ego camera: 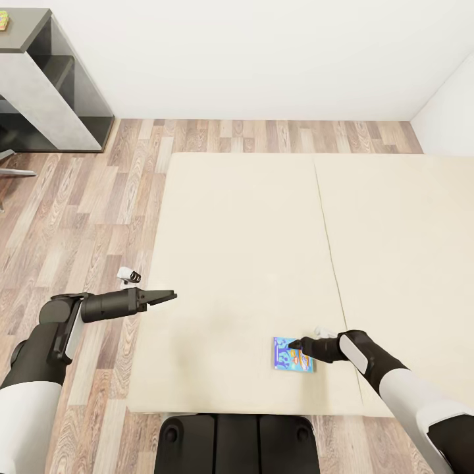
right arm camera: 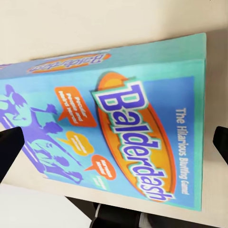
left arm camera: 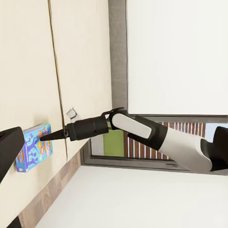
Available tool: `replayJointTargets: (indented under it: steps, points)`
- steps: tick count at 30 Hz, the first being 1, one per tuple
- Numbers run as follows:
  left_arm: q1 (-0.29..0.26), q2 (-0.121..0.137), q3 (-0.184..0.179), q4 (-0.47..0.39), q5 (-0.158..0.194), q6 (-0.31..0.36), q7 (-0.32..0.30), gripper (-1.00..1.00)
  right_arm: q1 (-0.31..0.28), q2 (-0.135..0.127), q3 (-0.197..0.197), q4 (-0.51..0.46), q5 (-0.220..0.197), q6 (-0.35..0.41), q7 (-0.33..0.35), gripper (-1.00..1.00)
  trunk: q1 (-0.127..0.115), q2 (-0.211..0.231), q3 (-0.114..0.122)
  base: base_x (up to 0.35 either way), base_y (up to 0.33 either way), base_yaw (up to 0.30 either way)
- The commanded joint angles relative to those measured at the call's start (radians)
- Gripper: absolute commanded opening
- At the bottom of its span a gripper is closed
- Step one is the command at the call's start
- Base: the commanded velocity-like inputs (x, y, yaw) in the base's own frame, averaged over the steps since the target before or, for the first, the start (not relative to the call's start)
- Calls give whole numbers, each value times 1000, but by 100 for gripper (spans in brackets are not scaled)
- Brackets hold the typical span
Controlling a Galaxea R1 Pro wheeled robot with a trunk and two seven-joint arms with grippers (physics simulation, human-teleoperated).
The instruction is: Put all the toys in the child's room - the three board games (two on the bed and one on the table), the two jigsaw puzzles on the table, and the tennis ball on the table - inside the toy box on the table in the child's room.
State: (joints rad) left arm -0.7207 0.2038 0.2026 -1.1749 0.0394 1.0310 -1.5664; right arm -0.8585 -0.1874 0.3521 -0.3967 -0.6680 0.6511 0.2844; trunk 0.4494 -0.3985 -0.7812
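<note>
A light blue board game (ego camera: pixel 292 354), lettered "Balderdash" (right arm camera: pixel 137 137), lies flat on the beige bed (ego camera: pixel 250 230) near its front edge. My right gripper (ego camera: pixel 294 343) hangs just over the box's far edge and is open, with one black fingertip (right arm camera: pixel 9 152) showing at each side of the box. The left wrist view shows the same box (left arm camera: pixel 32 147) with the right arm reaching to it. My left gripper (ego camera: pixel 168 295) hovers open over the bed's left edge, well to the left of the box and holding nothing.
A low shelf unit with a dark grey top (ego camera: pixel 46 79) stands at the back left on the wood-plank floor (ego camera: pixel 85 217), with a small colourful thing (ego camera: pixel 3 20) on it. White walls close the back and right. A seam (ego camera: pixel 326 230) splits the mattress.
</note>
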Motion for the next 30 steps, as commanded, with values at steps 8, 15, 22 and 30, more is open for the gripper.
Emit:
replayJointTargets:
  steps: [8, 15, 22, 30]
  points:
    - [0, 0, 0, 0, -1, 11, -4, 100, 0, -1, 3, -5, 1, 2, 4, 100, 1, -2, -1, 0, 0, 0]
    - [0, 0, 0, 0, -1, 11, -4, 100, 0, -1, 2, -6, 1, 2, 4, 100, 1, -2, -1, 0, 0, 0]
    - [0, 0, 0, 0, -1, 11, -4, 100, 0, 0, 2, -7, 1, 2, 4, 100, 1, -2, -1, 0, 0, 0]
    - [0, 0, 0, 0, -1, 11, -4, 100, 0, -1, 3, -6, 1, -1, 4, 100, 1, -2, -1, 0, 0, 0]
